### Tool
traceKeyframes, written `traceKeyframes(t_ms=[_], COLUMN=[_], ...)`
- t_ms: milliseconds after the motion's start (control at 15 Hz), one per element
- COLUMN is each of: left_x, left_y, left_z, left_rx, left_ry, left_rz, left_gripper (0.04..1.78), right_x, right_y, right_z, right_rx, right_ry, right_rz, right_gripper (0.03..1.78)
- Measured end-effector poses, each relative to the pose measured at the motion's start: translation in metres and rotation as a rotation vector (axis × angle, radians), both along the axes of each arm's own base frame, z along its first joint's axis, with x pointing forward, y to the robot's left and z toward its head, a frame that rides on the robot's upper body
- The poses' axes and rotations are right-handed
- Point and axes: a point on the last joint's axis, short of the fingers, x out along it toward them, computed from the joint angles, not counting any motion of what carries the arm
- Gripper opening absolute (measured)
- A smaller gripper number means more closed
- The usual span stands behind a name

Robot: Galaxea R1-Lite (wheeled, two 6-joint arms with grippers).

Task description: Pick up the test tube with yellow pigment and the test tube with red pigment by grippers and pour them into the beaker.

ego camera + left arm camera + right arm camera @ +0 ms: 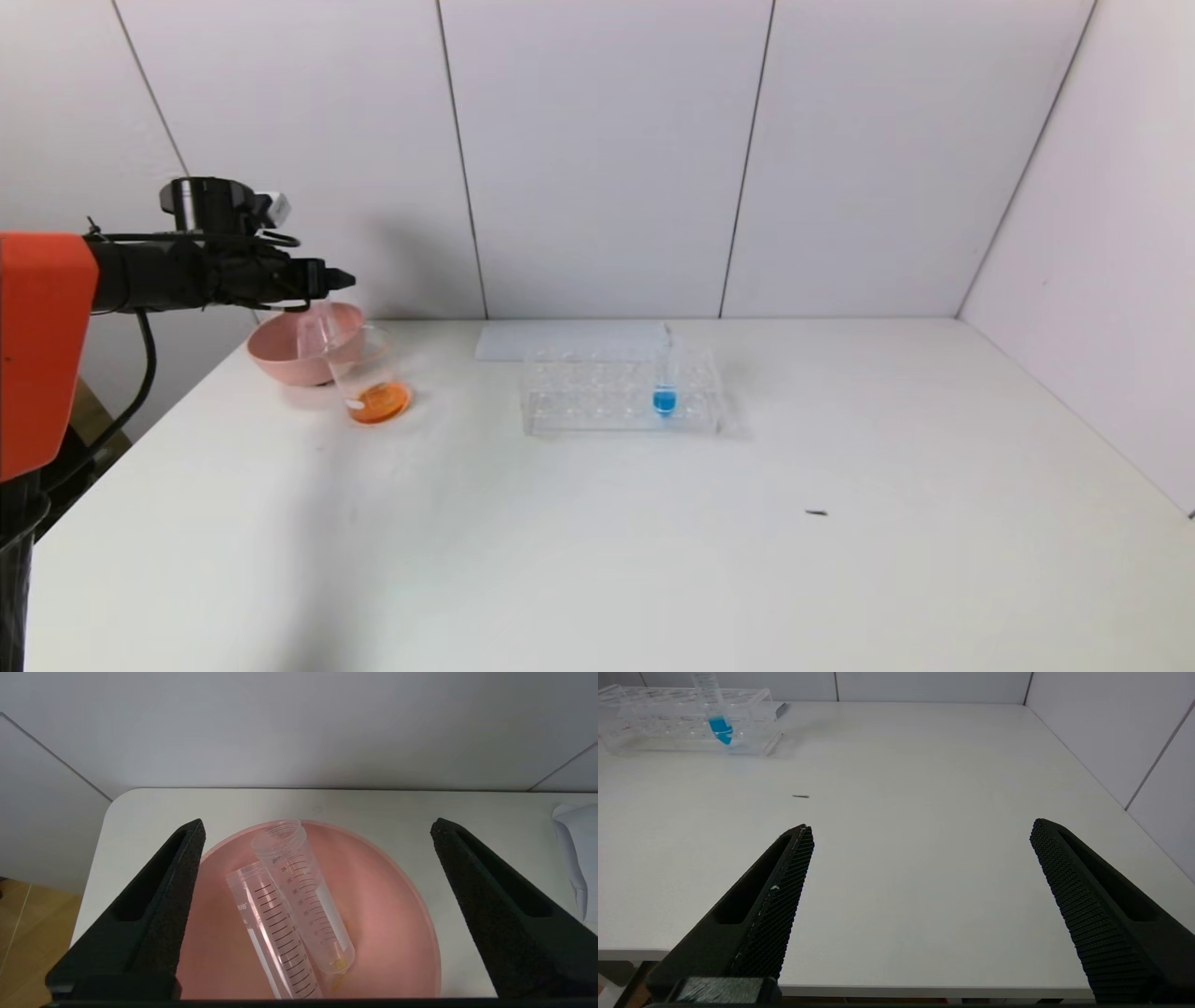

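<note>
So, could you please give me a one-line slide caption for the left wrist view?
Open left gripper above the pink bowl, where two emptied test tubes lie side by side.

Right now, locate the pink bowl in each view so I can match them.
Head view: pink bowl at the table's far left, behind the beaker, under the left end effector.
Left wrist view: pink bowl fills the centre, holding two emptied tubes.
Right wrist view: not in it.
Shared landmark: the white table.
</note>
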Motion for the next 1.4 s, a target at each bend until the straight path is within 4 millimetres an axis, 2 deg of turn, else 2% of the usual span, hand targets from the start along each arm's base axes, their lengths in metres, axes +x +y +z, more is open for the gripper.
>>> traceKeyframes(t_ms=[133, 533, 1000, 1400], left_x=[-0.003, -0.017, -0.042, -0.074], left_y=[-0.001, -0.010, -0.032, -0.045], left_z=[0.006, 0.026, 0.055, 0.081], left_rx=[0.002, 0.008, 0.010, 0.019], left_ry=[-0.007, -0.035, -0.065, -0.092], left_rz=[-0.002, -0.016, -0.054, -0.076], left_gripper=[1.77, 1.76, 1.76, 1.76], right_x=[0.000, 0.000, 0.000, 0.000], right_y=[0.000, 0.000, 0.000, 0.000], right_z=[0.000, 0.000, 0.000, 0.000], right_rx=[0.000, 0.000, 0.000, 0.000], right_ry=[0.000, 0.000, 0.000, 0.000], right_rz=[0.000, -0.001, -0.001, 0.000], right_gripper=[1.70, 1.70, 1.70, 1.70])
